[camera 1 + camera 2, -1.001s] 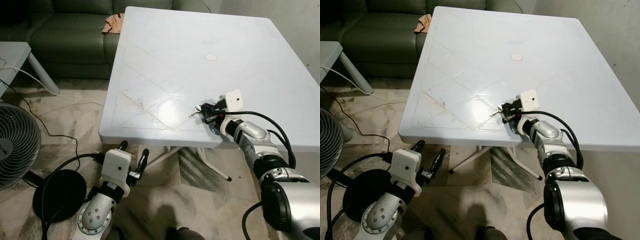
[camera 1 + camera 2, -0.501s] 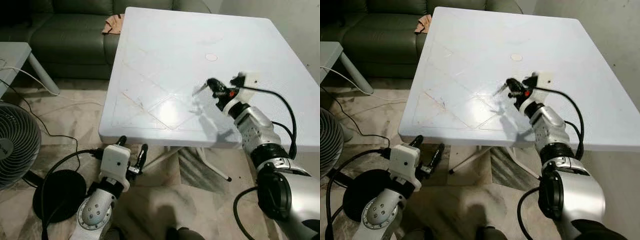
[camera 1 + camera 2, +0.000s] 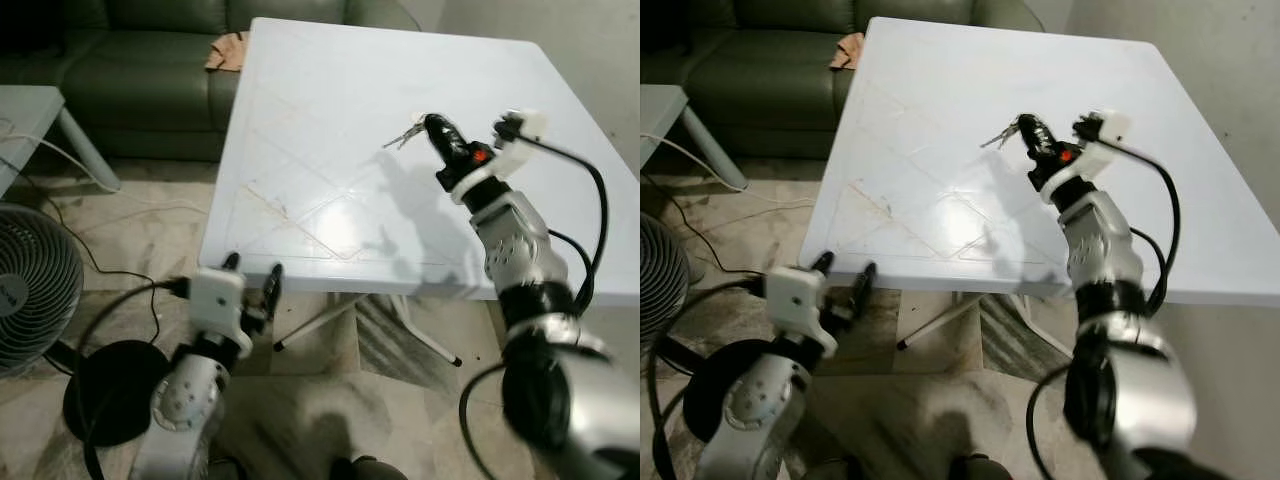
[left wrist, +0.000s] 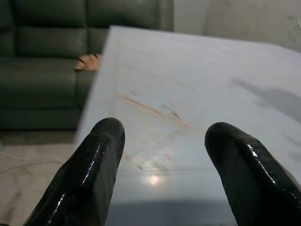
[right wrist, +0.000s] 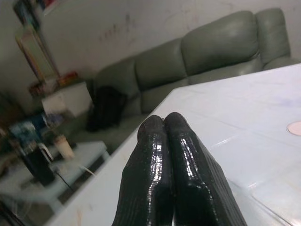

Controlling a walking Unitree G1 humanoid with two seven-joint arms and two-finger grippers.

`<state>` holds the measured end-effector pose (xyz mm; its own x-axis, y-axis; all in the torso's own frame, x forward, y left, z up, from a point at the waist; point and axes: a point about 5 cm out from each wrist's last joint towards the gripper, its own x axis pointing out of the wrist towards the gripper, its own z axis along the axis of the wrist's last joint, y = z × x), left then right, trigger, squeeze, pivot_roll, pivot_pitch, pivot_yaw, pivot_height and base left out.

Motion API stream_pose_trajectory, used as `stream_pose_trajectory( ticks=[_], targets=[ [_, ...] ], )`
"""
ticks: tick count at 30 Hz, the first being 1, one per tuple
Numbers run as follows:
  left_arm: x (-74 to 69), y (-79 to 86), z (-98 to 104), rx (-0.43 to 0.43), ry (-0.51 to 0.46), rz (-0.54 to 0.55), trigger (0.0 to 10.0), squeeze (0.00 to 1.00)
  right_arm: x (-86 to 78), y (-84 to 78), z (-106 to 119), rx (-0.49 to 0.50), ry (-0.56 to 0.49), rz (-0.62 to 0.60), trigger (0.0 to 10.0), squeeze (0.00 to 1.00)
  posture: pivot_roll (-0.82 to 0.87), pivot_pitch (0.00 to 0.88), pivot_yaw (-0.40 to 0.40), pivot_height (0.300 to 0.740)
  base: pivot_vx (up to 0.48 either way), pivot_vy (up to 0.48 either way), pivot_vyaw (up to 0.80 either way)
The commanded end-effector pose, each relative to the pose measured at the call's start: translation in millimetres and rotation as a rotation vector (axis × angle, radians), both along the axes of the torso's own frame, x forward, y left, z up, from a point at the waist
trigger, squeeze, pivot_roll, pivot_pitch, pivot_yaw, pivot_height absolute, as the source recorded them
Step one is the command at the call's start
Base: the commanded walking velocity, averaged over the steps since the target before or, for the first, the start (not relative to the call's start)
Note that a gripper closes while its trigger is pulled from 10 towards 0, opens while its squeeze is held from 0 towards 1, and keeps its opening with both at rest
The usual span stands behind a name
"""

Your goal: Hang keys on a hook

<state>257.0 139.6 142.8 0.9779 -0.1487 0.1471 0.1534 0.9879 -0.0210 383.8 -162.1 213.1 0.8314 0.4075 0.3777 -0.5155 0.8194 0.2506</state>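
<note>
While my robot stands at the near edge of the white plastic table (image 3: 330,110), a dark green sofa (image 3: 140,70) runs along the far side of the room, its seat tucked against the table's far left corner, where a tan cloth (image 3: 225,50) lies crumpled on the cushion. To the robot's left I see a floor fan (image 3: 35,290) on a round black base, its cable trailing over the tiled floor (image 3: 330,420), and the corner of a low pale side table (image 3: 30,110). The right arm (image 3: 515,240) is raised above the tabletop, throwing a shadow across the white surface, and the right gripper (image 3: 432,125) at its end has both black fingers (image 5: 171,160) pressed flat together, pinching the keys (image 3: 405,133), which jut out from the fingertips in mid-air, clear of the table. The left gripper (image 3: 250,275) hangs low, just in front of the table's near edge and slightly above it, with its two fingers (image 4: 91,174) spread well apart and nothing between them. A small round mark sits on the tabletop, partly hidden behind the right gripper
</note>
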Motion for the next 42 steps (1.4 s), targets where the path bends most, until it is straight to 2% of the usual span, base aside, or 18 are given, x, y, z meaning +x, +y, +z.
stream_pose_trajectory(
  ticks=[1,7,12,19,20,24,34,38,42],
  targets=[
    [0.3,10.7,-6,-0.015,0.022,0.043,10.0,0.0,-5.9,4.1,0,-0.055,-0.045,-0.014,10.0,0.0,-0.02,0.102,-0.08,0.74,0.0,0.0,0.0],
    [3.9,24.9,-1,-0.029,0.006,0.091,10.0,0.0,-18.1,8.3,-11,-0.091,-0.046,-0.047,10.0,0.0,-0.03,0.097,-0.075,0.74,0.0,0.0,0.0],
    [7.2,36.9,0,-0.045,-0.002,0.136,10.0,0.0,-34.8,14.6,-34,-0.11,-0.023,-0.094,10.0,0.0,-0.04,0.079,-0.065,0.74,0.0,0.0,0.0],
    [10.0,40.8,-2,-0.047,-0.005,0.152,10.0,0.0,-45.3,17.3,-52,-0.144,0.008,-0.14,10.0,0.0,-0.05,0.063,-0.057,0.74,0.0,0.0,0.0],
    [11.4,41.3,-3,-0.038,-0.007,0.154,10.0,0.0,-49.6,18.6,-59,-0.17,0.021,-0.156,10.0,0.0,-0.05,0.06,-0.054,0.74,0.0,0.0,0.0],
    [14.2,43.2,-5,-0.041,-0.007,0.156,10.0,0.0,-55.5,20.6,-67,-0.211,0.036,-0.169,10.0,0.0,-0.05,0.048,-0.049,0.74,0.0,0.0,0.0],
    [16.5,46.5,-6,-0.061,-0.008,0.158,10.0,0.0,-58.3,20.3,-73,-0.233,0.068,-0.178,10.0,0.0,-0.05,0.042,-0.044,0.74,0.0,0.0,0.0],
    [18.8,45.8,-5,-0.059,-0.007,0.157,10.0,0.0,-57.8,20.4,-78,-0.272,0.097,-0.198,10.0,0.0,-0.05,0.036,-0.034,0.74,0.0,0.0,0.0],
    [20.3,50.7,-4,-0.057,-0.008,0.163,10.0,0.0,-57.2,22.0,-82,-0.287,0.123,-0.213,10.0,0.0,-0.05,0.032,-0.03,0.74,0.0,0.0,-0.78]
  ],
)
